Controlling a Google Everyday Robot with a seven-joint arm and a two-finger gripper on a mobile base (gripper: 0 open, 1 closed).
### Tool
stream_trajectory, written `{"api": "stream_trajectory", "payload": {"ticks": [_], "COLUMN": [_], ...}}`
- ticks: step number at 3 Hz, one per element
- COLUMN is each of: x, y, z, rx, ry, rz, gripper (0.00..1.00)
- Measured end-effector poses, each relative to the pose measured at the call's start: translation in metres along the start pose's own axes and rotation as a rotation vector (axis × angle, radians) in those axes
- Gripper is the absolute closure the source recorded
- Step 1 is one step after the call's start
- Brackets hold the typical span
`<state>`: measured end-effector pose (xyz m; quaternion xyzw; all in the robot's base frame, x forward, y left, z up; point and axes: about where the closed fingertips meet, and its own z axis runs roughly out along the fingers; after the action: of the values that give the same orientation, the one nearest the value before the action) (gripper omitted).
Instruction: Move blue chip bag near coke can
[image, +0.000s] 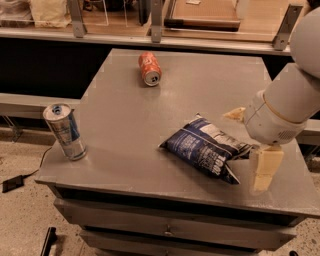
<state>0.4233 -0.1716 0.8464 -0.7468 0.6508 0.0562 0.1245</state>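
The blue chip bag (205, 148) lies flat on the grey table (120, 120), right of centre, a crinkled navy foil bag with white lettering. The coke can (150, 69), orange-red with a silver top, lies on its side at the far middle of the table, well apart from the bag. My gripper (248, 142) is at the bag's right end, low over the table. It is open, with one cream finger (263, 170) in front of the bag's end and the other fingertip (234, 115) behind it. The bag's right tip is partly hidden by the near finger.
A taller slim silver-and-blue can (65, 131) stands upright at the table's front left corner. A shelf rail with metal posts (156, 20) runs behind the table. Drawers (170, 230) sit below the table front. A black cable lies on the floor at left (12, 182).
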Motion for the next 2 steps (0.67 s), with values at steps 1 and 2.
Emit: {"api": "stream_trajectory", "payload": {"ticks": [1,2], "x": [-0.0005,-0.0014], "y": [0.0000,-0.0001], "z": [0.0008,0.0017], "rx": [-0.001,-0.001], "ry": [0.000,0.000], "rz": [-0.001,-0.003], "gripper": [0.16,0.46]}}
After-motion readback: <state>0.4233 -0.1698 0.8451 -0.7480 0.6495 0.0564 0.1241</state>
